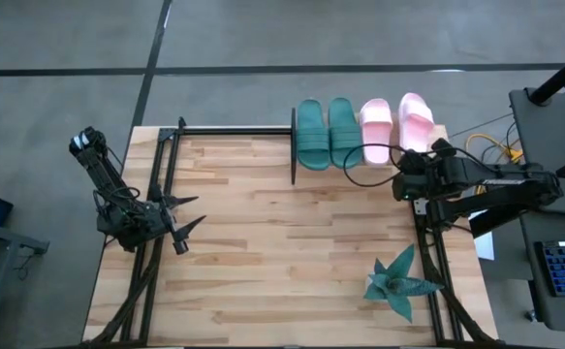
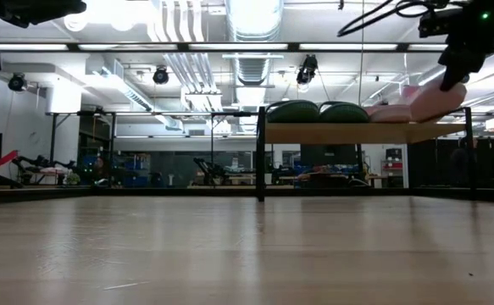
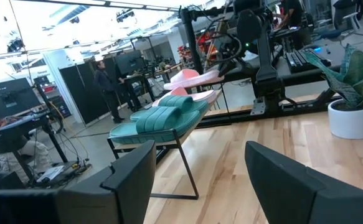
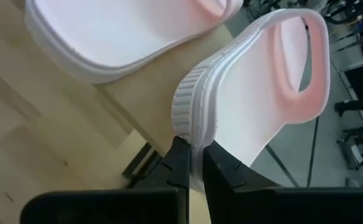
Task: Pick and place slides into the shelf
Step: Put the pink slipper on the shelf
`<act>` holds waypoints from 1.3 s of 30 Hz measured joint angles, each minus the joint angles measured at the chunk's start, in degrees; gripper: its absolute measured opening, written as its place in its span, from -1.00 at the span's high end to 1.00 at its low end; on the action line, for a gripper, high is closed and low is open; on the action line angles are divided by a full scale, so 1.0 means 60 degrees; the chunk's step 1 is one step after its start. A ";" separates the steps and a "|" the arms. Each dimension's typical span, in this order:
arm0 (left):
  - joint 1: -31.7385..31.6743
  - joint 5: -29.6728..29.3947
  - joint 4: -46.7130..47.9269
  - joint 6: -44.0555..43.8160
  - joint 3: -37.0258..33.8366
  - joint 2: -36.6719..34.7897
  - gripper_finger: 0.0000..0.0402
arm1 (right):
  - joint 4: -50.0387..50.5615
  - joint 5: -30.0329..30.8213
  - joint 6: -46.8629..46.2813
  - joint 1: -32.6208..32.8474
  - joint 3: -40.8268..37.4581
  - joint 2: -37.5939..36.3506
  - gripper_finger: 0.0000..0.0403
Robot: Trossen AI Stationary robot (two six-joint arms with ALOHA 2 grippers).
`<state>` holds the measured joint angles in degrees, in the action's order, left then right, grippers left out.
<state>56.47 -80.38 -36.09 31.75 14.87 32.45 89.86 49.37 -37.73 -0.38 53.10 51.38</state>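
Right gripper (image 4: pixel 192 163), nearest the right wrist camera, was clamped on the heel edge of a pale pink foam slide sandal (image 4: pixel 274 81), its dark fingers (image 4: pixel 179 163) pinching the ribbed rim. That sandal was tilted, heel raised, at the right end of the small light wood shelf with thin black uprights (image 1: pixel 294 145); in the low view it sat angled up off the board. Second pale pink foam slide sandal (image 1: pixel 375 131) lay flat on the shelf just beside it. Two dark teal green foam slide sandals (image 1: pixel 328 133) lay side by side on the shelf's left half, touching each other. All four ran in one row along the worktop's far edge. Right arm reached in from the worktop's right side.

Left gripper (image 1: pixel 187 213) hung over the left edge of the pale wooden plank worktop (image 1: pixel 263 271), well apart from the shelf, jaws spread wide and holding nothing. Teal spiky star-shaped plant in a white pot (image 1: pixel 398 281) stood near the worktop's front right corner.
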 joint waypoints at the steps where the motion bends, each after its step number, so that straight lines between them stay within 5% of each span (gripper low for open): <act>1: 0.0000 0.0000 -0.0001 0.0000 0.0000 0.0000 -0.15 | 0.0023 0.0040 -0.0024 -0.0003 0.0036 0.0021 0.94; 30: 0.0000 0.0000 0.0008 0.0022 0.0000 0.0004 -0.15 | -0.0142 0.0993 0.0694 0.0007 0.2218 0.0711 0.94; 39: 0.0002 0.0000 0.0013 0.0022 -0.0004 0.0004 -0.15 | -0.0164 -0.0279 -0.0074 0.0044 0.1802 0.0767 0.94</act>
<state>56.48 -80.38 -36.01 31.88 14.85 32.47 88.88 47.70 -38.17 -0.12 63.91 55.99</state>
